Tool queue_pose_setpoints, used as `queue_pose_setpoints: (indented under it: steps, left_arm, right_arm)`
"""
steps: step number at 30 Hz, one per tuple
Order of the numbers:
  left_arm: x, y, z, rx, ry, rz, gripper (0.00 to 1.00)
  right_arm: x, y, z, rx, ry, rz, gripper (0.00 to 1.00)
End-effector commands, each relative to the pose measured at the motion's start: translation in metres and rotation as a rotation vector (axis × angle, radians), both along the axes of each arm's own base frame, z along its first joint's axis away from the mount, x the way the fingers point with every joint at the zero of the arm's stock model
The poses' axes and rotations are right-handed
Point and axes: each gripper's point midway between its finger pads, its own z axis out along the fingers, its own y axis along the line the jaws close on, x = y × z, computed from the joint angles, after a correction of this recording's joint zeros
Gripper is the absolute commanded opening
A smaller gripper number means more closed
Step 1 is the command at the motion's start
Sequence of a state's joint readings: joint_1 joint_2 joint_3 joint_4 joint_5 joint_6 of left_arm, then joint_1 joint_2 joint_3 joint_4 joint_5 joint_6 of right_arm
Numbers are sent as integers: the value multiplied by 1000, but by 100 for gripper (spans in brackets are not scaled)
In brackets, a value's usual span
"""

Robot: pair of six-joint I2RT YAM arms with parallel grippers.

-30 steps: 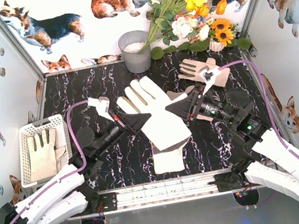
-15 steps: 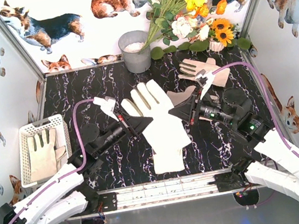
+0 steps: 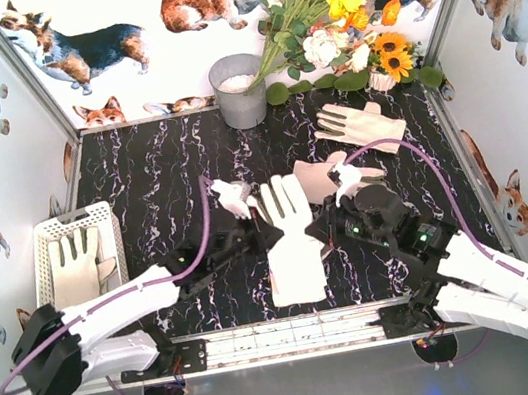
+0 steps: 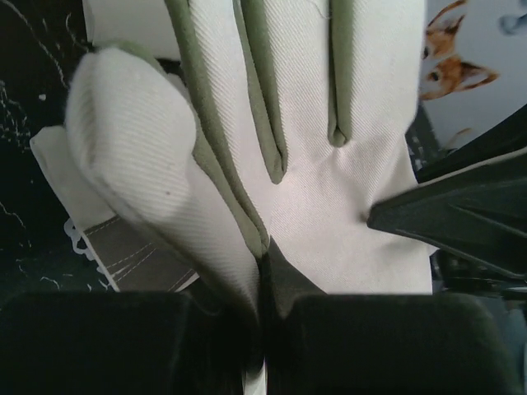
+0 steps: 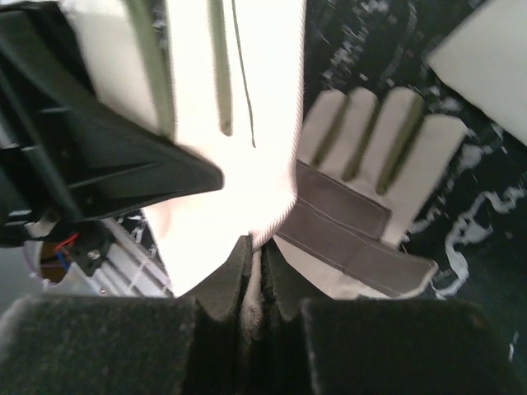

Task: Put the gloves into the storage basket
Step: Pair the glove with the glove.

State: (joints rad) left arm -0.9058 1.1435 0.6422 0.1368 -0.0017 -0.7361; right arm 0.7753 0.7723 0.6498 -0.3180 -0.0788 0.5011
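Plainly, cream twill glove [image 3: 292, 243] — grey-olive seams.

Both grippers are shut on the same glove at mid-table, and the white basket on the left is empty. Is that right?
Not quite: the white basket is not empty. The top external view shows a stored glove lying in it. The rest stands: the left gripper and right gripper are both shut on the same held glove at mid-table.
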Motion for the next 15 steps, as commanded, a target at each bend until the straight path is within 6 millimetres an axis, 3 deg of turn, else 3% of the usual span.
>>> queue_pose_setpoints:
  steps: [1, 8, 15]
  left_arm:
    - [25, 6, -7, 94, -58, 121, 0]
    - [27, 0, -44, 134, 3, 136, 0]
    - [32, 6, -67, 234, 46, 172, 0]
  right_arm:
    - [8, -20, -30, -53, 57, -164, 0]
    - [7, -28, -72, -123, 127, -216, 0]
    - [6, -23, -94, -161, 187, -207, 0]
